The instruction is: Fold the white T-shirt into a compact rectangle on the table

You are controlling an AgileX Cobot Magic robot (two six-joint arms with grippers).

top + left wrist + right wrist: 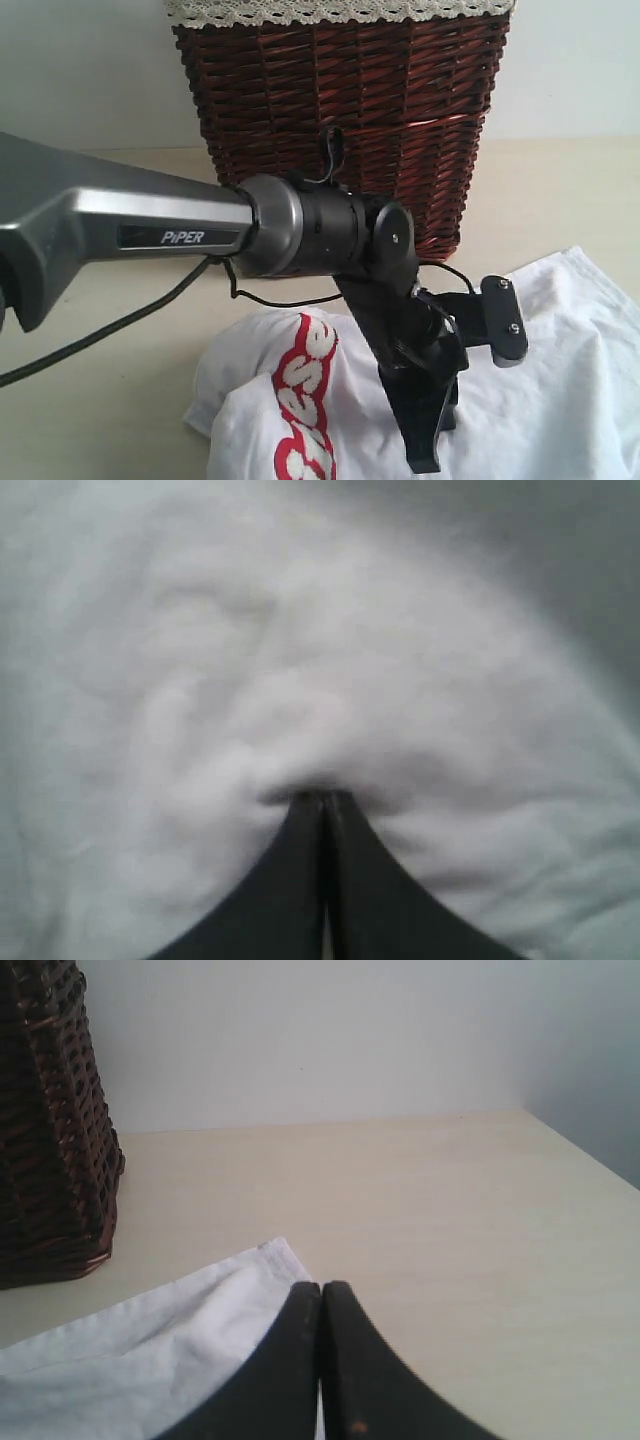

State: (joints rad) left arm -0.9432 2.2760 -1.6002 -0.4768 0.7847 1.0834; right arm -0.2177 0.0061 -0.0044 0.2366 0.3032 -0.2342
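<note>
With grey metal left arm (130,225)'s black claw (322,798) clenched on soft white cotton T-shirt (560,380), drag low, slowly over cream counter (100,400); right claw (322,1288) clenched empty.

white T-shirt (560,400) showing soft, matt, creased cloth, surface (100,420) looking smooth and matt, basket (340,90) showing rough, faintly glossy dark woven wicker, openwork lace trim (330,10) edging its rim, arm (150,210) gleaming like satin grey metal, left tool (424,455) looking like matt black plastic

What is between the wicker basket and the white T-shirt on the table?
Only a strip of bare table separates the wicker basket from the white T-shirt, seen best in the right wrist view; the left arm partly covers it in the exterior view.
</note>
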